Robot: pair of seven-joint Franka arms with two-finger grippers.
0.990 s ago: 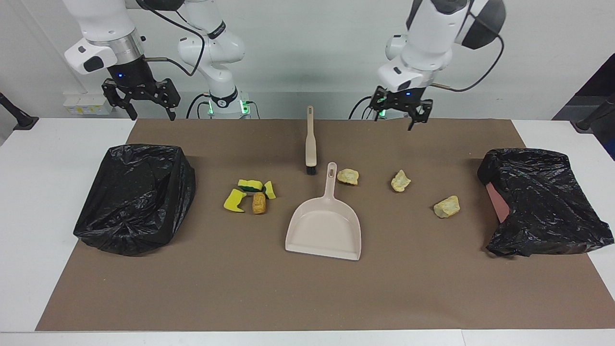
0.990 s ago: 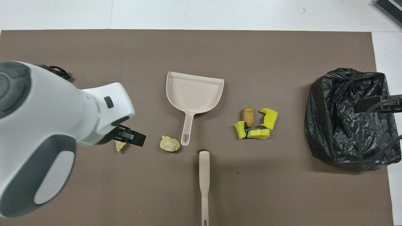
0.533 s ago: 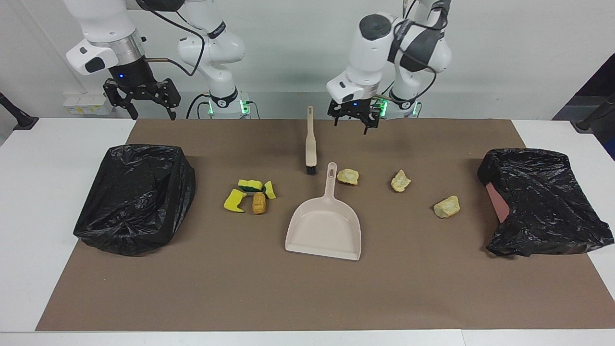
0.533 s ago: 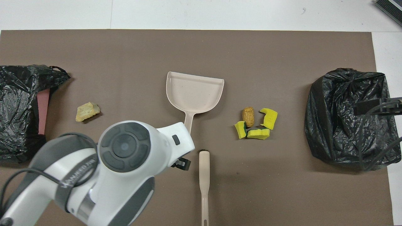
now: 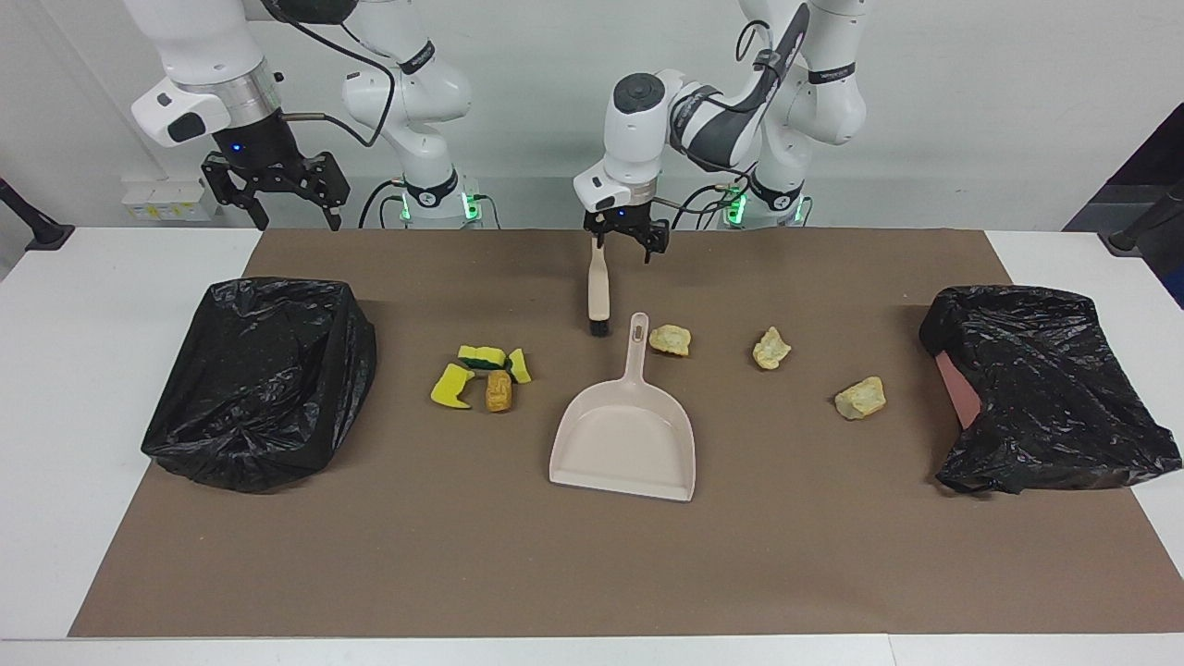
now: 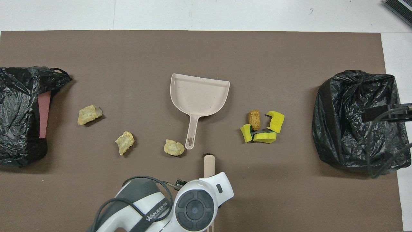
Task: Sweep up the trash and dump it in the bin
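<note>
Beige plastic brush (image 5: 598, 277) is still below left gripper (image 5: 628, 246), fingers apart; closing on its handle is judged next.

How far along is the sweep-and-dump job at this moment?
Nothing is swept yet: the three pale lumps, the sponge bits and the orange-brown lump lie on the mat; the dustpan is empty. In hand: the open left gripper hangs over the brush handle, not gripping. The right gripper waits. Sweeping and dumping remain.
</note>
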